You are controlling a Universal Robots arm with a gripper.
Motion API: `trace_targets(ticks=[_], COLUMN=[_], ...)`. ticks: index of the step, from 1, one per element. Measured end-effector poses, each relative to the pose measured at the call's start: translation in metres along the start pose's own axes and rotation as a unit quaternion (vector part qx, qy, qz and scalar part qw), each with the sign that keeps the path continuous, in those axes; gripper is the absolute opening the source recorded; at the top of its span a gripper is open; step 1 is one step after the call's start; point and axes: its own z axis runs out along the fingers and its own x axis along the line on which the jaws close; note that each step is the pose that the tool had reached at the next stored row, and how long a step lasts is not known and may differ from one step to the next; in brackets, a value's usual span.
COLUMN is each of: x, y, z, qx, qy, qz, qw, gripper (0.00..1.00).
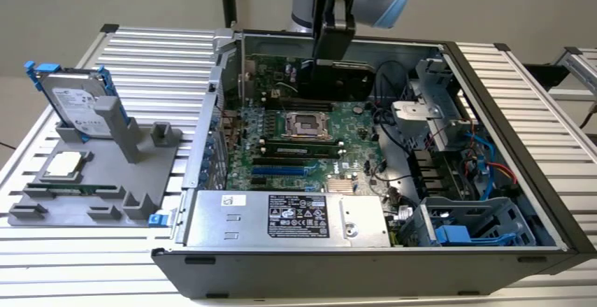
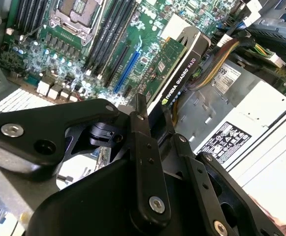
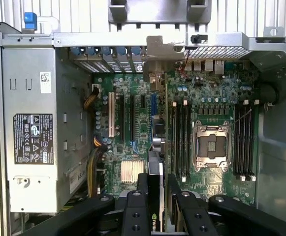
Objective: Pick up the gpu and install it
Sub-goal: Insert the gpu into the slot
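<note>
So the open black metal tower case (image 1: 354, 272) lay on its side on the slatted metal table (image 1: 159, 48), green motherboard (image 1: 308, 139) flat inside, silver boxy power supply (image 1: 279, 219) at the camera-side end. On the exterior view's left sat a grey plastic fixture tray (image 1: 94, 205), silver blue-railed hard drive (image 1: 75, 101) standing at its far end. The flat black-shrouded gpu card (image 1: 340, 80) hung over the motherboard's far part, pinched in the black gripper (image 1: 334, 45).

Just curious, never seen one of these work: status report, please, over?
End effector shut on gpu. Gpu edge-down over motherboard, not slotted. Blue slot bare; cable bundle off to one side.
</note>
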Motion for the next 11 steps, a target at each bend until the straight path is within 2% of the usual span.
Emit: trace_targets(ticks=[11], x=[-0.0022], y=[0.0001], z=[0.0069], qx=[0.0005], qy=[0.0088], qz=[0.0], qw=[1.0], gripper=[0.0])
